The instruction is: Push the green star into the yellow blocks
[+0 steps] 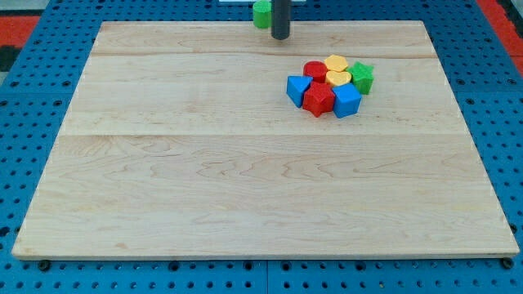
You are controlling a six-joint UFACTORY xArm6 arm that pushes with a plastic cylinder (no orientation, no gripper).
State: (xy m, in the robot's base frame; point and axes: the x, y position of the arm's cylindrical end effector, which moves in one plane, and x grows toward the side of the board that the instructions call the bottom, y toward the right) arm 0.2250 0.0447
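Observation:
The green star (362, 77) lies at the right of a tight cluster in the board's upper right, touching the two yellow blocks: a yellow hexagon-like block (336, 63) and a yellow heart (338, 78). My tip (280, 37) stands near the view's top edge, well to the upper left of the cluster and apart from it. A second green block (261, 14) sits just left of the rod at the top edge, partly cut off.
The cluster also holds a red round block (315, 71), a red star-like block (319, 100), a blue triangle (298, 89) and a blue cube (346, 100). The wooden board (204, 180) lies on a blue pegboard.

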